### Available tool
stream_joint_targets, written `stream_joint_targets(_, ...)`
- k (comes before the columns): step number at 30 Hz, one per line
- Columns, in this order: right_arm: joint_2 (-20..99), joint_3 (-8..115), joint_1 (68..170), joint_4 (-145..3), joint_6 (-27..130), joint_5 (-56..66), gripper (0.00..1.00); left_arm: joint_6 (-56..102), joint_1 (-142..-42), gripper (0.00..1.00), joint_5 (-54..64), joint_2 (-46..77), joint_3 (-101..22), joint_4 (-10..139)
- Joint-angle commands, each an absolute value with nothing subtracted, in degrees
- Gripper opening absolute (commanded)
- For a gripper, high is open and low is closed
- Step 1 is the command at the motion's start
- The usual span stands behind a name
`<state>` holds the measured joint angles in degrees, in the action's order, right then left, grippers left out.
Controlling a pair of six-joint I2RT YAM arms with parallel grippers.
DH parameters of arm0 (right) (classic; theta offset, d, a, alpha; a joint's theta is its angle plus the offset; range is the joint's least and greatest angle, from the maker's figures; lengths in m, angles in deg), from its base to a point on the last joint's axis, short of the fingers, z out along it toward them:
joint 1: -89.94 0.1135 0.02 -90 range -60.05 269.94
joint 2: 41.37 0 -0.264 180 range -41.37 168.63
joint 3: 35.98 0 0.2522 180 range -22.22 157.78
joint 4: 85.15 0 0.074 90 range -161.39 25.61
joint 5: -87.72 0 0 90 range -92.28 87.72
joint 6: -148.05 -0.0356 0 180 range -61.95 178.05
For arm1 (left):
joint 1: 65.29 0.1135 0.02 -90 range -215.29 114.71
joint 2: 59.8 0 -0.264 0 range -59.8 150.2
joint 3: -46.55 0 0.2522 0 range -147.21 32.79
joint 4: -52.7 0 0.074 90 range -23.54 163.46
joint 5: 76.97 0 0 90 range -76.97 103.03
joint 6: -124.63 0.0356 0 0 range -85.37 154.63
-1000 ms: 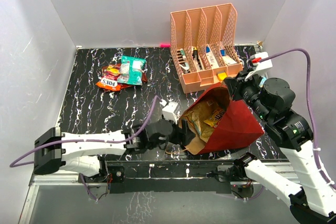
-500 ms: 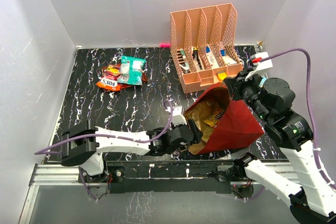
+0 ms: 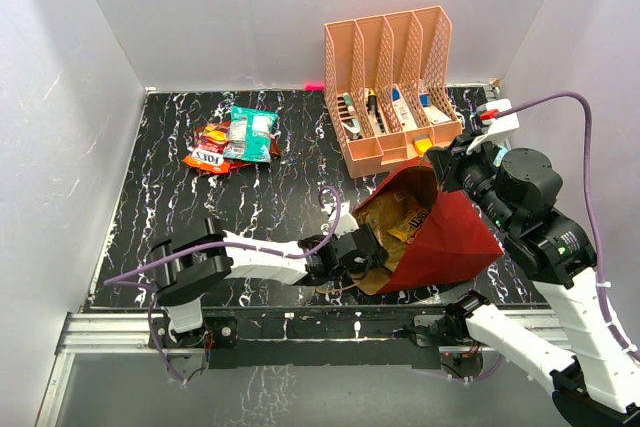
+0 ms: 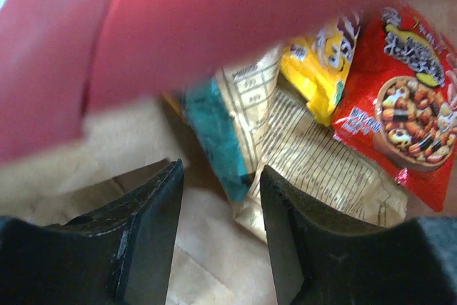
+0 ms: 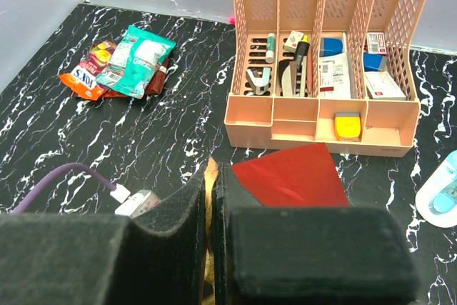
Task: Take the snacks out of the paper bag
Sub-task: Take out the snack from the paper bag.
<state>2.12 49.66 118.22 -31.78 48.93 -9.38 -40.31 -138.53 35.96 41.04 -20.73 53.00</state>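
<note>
While right jaws clamp the paper bag (image 3: 455,232), left jaws gape empty beside snacks (image 4: 407,105) inside.

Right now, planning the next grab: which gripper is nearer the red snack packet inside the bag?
Left. The left gripper is inside the bag, open toward the red packet; the right gripper pinches the bag's rim.

paper bag (image 3: 455,232) laid at table (image 3: 150,207) front right, mouth faced left | packets (image 4: 410,123) lodged inside it | organizer (image 3: 385,97) set behind bag | other packets (image 3: 232,139) piled back left
</note>
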Motion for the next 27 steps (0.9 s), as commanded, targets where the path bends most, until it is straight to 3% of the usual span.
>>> stream_joint_targets(1,1.06,53.29,118.26,-40.44,48.46,-8.97,0.07,-37.71,-137.71,0.45,34.42,41.3,-21.58,46.91)
stream_joint_targets(11,0.73,52.87,118.18,-40.72,48.25,-8.58,0.07,-35.55,-137.8,0.32,34.28,44.51,-23.62,44.15)
stream_joint_targets(20,0.81,53.15,118.24,-40.51,47.77,-8.4,0.07,-34.84,-137.71,0.37,35.2,46.81,-26.45,44.6)
stream_joint_targets(23,0.78,53.19,118.25,-39.96,47.79,-8.79,0.07,-32.05,-137.47,0.26,35.54,45.87,-26.64,44.76)
stream_joint_targets(27,0.01,52.32,118.26,-39.84,47.82,-9.27,0.07,-26.68,-136.37,0.02,35.1,41.75,-26.55,45.53)
